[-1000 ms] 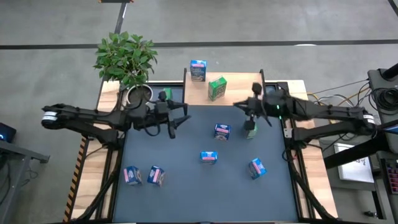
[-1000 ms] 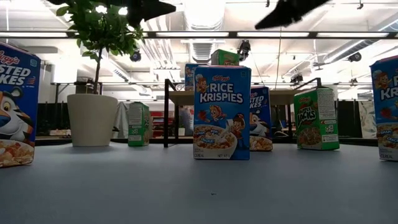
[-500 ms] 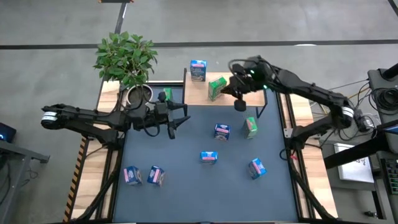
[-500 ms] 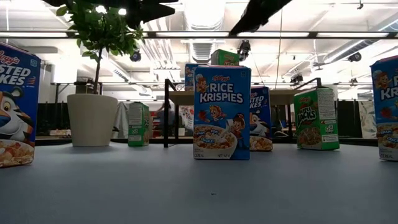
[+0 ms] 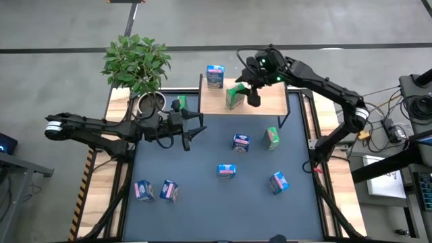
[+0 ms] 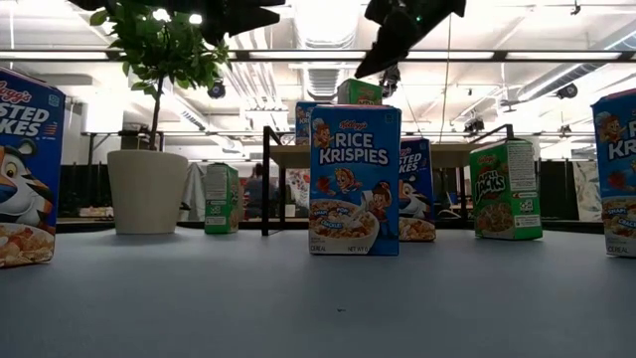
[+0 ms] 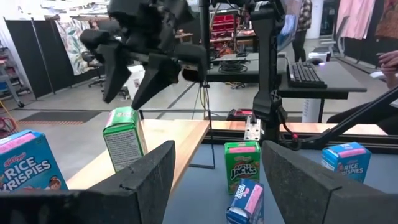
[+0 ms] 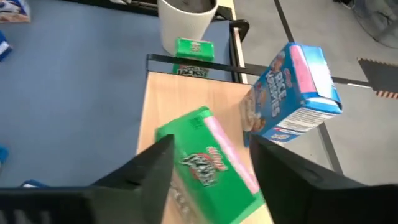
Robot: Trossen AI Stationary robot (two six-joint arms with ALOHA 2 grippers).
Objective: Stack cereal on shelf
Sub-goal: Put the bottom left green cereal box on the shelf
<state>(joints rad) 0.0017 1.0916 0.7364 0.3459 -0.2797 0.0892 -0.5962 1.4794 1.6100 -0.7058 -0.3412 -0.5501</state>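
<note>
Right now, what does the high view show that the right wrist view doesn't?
Only the high view: the left gripper open over the dark blue mat's rear left, the leafy potted plant, and six small cereal boxes standing on the mat.

Only the right wrist view: the label print on the green cardboard cereal box, seen up close.

Both: the light-wood shelf, that green box, the light blue cereal box, and the right gripper open above the green box.
</note>
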